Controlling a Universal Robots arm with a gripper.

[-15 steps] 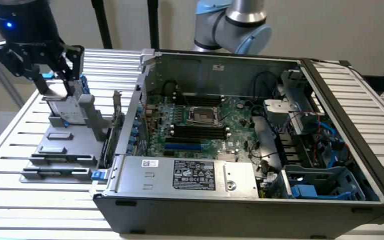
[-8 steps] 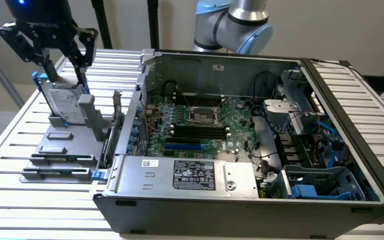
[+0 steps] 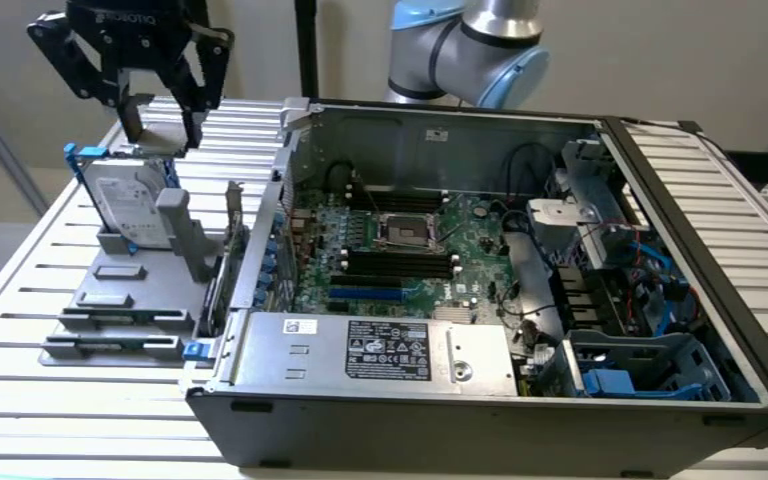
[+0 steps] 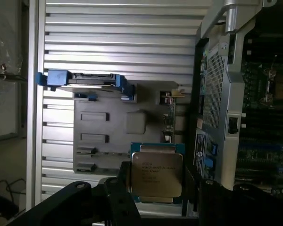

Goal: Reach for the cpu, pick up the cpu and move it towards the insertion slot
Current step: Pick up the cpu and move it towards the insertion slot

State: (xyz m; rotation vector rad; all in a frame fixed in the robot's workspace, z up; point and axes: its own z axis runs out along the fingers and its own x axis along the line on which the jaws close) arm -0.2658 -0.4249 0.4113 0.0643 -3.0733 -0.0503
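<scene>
Clasping cpu [image 4: 156, 175] edges, pincer [image 3: 157, 125] aloft, well clear of the case [image 3: 491, 430]

I log, off-task items on my screen:
- one slatted metal table [image 3: 24, 290];
- one grey fixture plate [image 3: 157, 300] on it, at the exterior view's left;
- one silver hard drive [image 3: 131, 205] in a blue bracket, upright on that plate;
- one open computer case [image 3: 491, 420] just beside the plate, holding black memory slots [image 3: 391, 262], a labelled power supply [image 3: 384, 350] and blue cables [image 3: 651, 265].
</scene>
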